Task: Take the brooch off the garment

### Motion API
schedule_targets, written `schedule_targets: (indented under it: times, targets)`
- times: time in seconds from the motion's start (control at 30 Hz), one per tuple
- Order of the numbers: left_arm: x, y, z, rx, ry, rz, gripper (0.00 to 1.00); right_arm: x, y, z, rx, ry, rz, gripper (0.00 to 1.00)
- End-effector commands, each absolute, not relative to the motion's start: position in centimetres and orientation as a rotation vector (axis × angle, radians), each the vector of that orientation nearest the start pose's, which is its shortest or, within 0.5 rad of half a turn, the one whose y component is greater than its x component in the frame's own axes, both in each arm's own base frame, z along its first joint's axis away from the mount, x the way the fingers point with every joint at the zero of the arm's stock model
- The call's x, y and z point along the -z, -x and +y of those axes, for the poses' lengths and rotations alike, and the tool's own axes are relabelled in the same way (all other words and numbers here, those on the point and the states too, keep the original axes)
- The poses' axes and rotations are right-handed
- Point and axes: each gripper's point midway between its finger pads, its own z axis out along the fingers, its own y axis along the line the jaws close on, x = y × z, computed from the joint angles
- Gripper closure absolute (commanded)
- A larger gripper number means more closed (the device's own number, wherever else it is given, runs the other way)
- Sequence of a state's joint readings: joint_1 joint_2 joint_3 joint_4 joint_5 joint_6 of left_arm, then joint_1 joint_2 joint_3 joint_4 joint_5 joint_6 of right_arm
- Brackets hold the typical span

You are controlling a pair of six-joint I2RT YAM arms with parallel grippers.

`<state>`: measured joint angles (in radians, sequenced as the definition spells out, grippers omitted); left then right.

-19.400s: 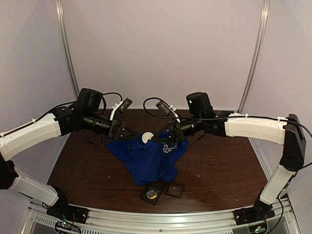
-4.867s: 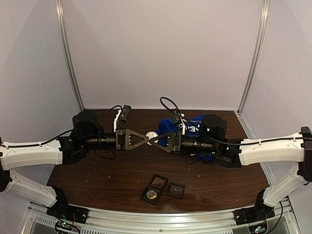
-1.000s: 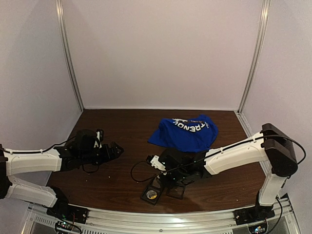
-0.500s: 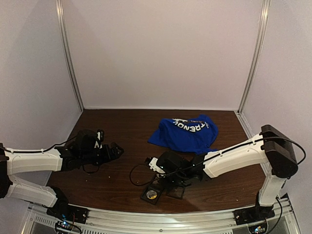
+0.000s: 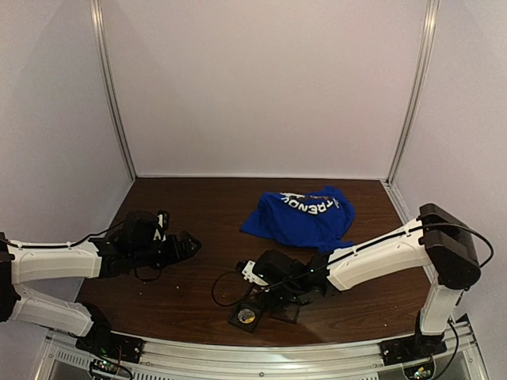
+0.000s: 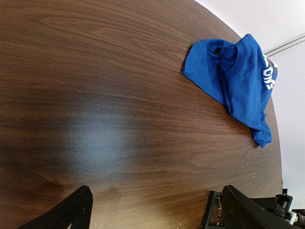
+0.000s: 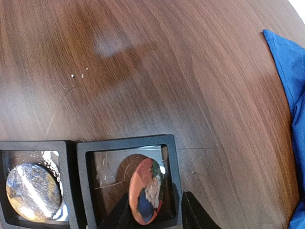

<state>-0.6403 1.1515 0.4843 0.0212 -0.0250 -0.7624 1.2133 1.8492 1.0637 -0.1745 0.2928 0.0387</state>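
Note:
The garment (image 5: 305, 214), a crumpled royal-blue T-shirt with white lettering, lies at the back right of the table, also seen in the left wrist view (image 6: 233, 81) and at the edge of the right wrist view (image 7: 290, 71). A round orange, blue and green brooch (image 7: 145, 191) stands tilted on edge inside an open black square case (image 7: 126, 143), far from the shirt. My right gripper (image 7: 157, 212) straddles it, open: the brooch leans by the left finger, with a gap to the right finger (image 7: 193, 212). My left gripper (image 6: 157, 210) stands open over bare wood at the left (image 5: 190, 245).
A second black case (image 7: 31, 191) holding a blue and gold disc sits right beside the first, near the table's front edge (image 5: 247, 315). Small white crumbs (image 7: 78, 75) dot the wood. The right arm's cable loops on the table (image 5: 226, 289).
My right gripper's jaws have parted from shut, and the arm has edged slightly left over the cases. The left arm and the shirt have not moved.

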Motion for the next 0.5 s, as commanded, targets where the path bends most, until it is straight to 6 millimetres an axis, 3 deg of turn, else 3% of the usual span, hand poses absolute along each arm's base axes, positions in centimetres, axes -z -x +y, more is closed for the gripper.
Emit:
schedule_targets:
  times: [0.0,0.17,0.3,0.37,0.47]
  targets:
    - [-10.5,-27.9,-19.6,0.704,0.157,2.291,0.04,-5.2,-19.3,40.8,-0.228,1.286,2.148,0.59]
    - [-10.7,-27.8,-19.4,0.703,0.154,2.288,0.04,-7.6,-18.2,41.0,-0.341,1.266,2.15,0.4]
    - [-11.2,-27.6,-19.2,0.705,0.148,2.275,0.04,-10.9,-17.4,41.3,-0.452,1.243,2.128,0.27]
    - [-11.7,-27.4,-19.3,0.717,0.132,2.264,0.04,-13.3,-17.8,41.1,-0.489,1.182,2.107,0.18]
    - [-13.2,-27.4,-19.4,0.742,0.107,2.221,0.03,-16.7,-20.0,40.1,-0.523,1.036,2.109,0.1]
